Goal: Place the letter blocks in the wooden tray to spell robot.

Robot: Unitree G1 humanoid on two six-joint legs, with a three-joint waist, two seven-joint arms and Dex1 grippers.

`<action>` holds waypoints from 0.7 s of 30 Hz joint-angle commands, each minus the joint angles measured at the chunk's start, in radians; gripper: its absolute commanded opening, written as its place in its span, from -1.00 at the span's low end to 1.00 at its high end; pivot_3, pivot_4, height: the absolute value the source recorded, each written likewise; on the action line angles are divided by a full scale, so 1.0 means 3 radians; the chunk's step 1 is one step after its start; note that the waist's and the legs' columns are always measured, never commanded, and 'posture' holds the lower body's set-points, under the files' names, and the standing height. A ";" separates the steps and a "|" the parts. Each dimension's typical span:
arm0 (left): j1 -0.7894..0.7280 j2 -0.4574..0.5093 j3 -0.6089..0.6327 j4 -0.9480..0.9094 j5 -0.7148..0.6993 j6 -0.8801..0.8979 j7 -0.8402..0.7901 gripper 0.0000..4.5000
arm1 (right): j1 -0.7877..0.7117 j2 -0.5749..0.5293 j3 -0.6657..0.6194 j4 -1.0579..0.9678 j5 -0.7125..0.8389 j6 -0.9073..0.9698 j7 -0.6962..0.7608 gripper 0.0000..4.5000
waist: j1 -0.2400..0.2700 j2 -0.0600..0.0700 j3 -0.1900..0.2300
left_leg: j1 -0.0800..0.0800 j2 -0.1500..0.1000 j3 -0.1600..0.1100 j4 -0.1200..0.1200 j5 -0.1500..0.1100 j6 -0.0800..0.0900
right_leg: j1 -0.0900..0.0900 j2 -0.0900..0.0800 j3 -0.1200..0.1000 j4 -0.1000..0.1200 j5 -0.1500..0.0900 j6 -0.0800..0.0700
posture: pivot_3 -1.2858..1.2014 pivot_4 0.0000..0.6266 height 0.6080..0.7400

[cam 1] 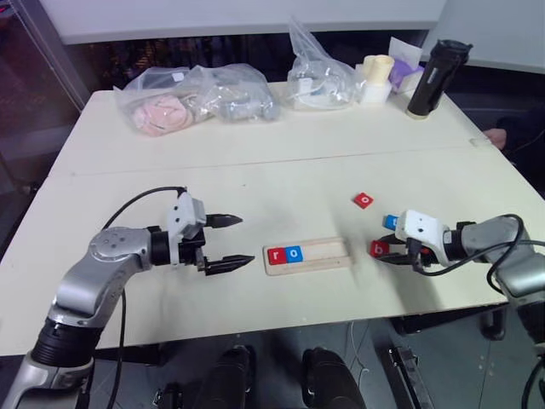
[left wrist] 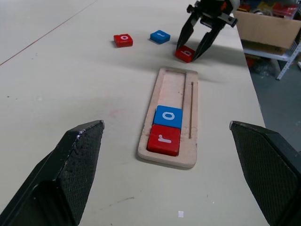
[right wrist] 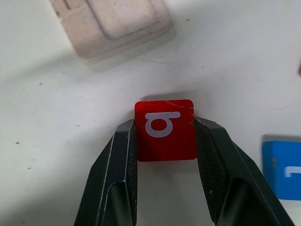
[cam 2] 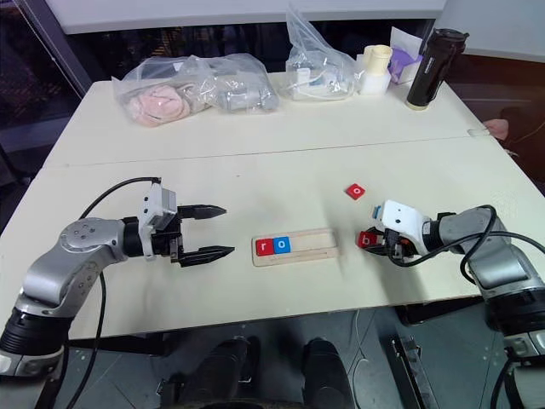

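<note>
The wooden tray [cam 1: 328, 253] lies at the table's front middle, with a red r block [cam 1: 276, 255] and a blue o block [cam 1: 294, 253] side by side at its left end. To the tray's right, my right gripper [cam 1: 387, 253] is shut on a red b block [right wrist: 165, 141] that rests on the table, one finger on each side of it. A blue block [cam 1: 391, 222] lies just beyond it and a red o block [cam 1: 364, 200] farther back. My left gripper [cam 1: 247, 239] hovers open to the left of the tray, pointing at it and holding nothing.
Clear plastic bags [cam 1: 196, 100] of items sit along the table's far side. A black bottle [cam 1: 430, 77] and a white cup [cam 1: 377, 75] stand at the back right. The table's front edge runs close below the tray.
</note>
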 commanded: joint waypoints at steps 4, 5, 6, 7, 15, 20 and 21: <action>-0.0106 0.0011 0.0046 0.0010 0.0003 -0.0058 -0.0005 1.00 | -0.0465 0.0204 0.0274 -0.0733 0.0049 0.0138 0.0265 -0.50 | 0.0001 0.0000 0.0000 | 0.0000 0.0003 -0.0002 -0.0005 0.0000 0.0000 | -0.0005 0.0004 0.0000 0.0002 0.0001 0.0002 | 0.03 -0.52 0.77; -0.0113 0.0011 0.0042 0.0015 0.0004 -0.0057 -0.0009 1.00 | -0.0513 0.0271 0.0329 -0.0762 0.0047 0.0182 0.0275 -0.50 | 0.0010 -0.0001 0.0000 | 0.0000 0.0003 -0.0003 -0.0006 0.0000 0.0000 | -0.0005 0.0005 -0.0001 0.0002 0.0001 0.0002 | 0.03 -0.52 0.77; -0.0124 0.0009 0.0036 0.0019 0.0005 -0.0056 -0.0011 1.00 | -0.0586 0.0371 0.0410 -0.0744 0.0006 0.0215 0.0256 -0.50 | 0.0024 -0.0001 0.0000 | -0.0001 0.0002 -0.0003 -0.0006 0.0000 -0.0001 | -0.0005 0.0004 -0.0001 0.0001 0.0001 0.0003 | 0.03 -0.52 0.77; -0.0132 0.0012 0.0031 0.0014 0.0001 -0.0048 -0.0015 1.00 | -0.0652 0.0470 0.0500 -0.0709 -0.0049 0.0217 0.0243 -0.50 | 0.0029 -0.0002 0.0001 | -0.0001 0.0001 -0.0003 -0.0004 0.0000 -0.0001 | -0.0004 0.0003 -0.0001 0.0000 0.0001 0.0003 | 0.03 -0.52 0.77; -0.0073 0.0062 0.0034 -0.0199 -0.0110 0.0073 -0.0068 1.00 | -0.0809 0.0720 0.0764 -0.0471 -0.0272 0.0122 0.0272 -0.50 | 0.0080 -0.0002 0.0001 | -0.0002 -0.0004 -0.0001 -0.0001 0.0000 -0.0001 | -0.0004 -0.0001 -0.0002 0.0000 0.0001 0.0003 | 0.03 -0.52 0.77; -0.0002 0.0125 0.0037 -0.0320 -0.0162 0.0121 -0.0115 1.00 | -0.0821 0.0732 0.0781 -0.0397 -0.0301 0.0086 0.0327 -0.50 | 0.0065 -0.0002 0.0001 | -0.0002 -0.0003 0.0000 -0.0004 0.0000 -0.0001 | -0.0008 0.0002 -0.0001 0.0002 0.0003 0.0005 | 0.03 -0.52 0.77; 0.0002 0.0128 0.0036 -0.0326 -0.0163 0.0121 -0.0116 1.00 | -0.0823 0.0735 0.0781 -0.0387 -0.0304 0.0086 0.0334 -0.50 | 0.0067 -0.0002 0.0001 | -0.0002 -0.0002 -0.0001 -0.0004 0.0001 -0.0002 | -0.0009 0.0003 -0.0001 0.0003 0.0004 0.0007 | 0.03 -0.52 0.77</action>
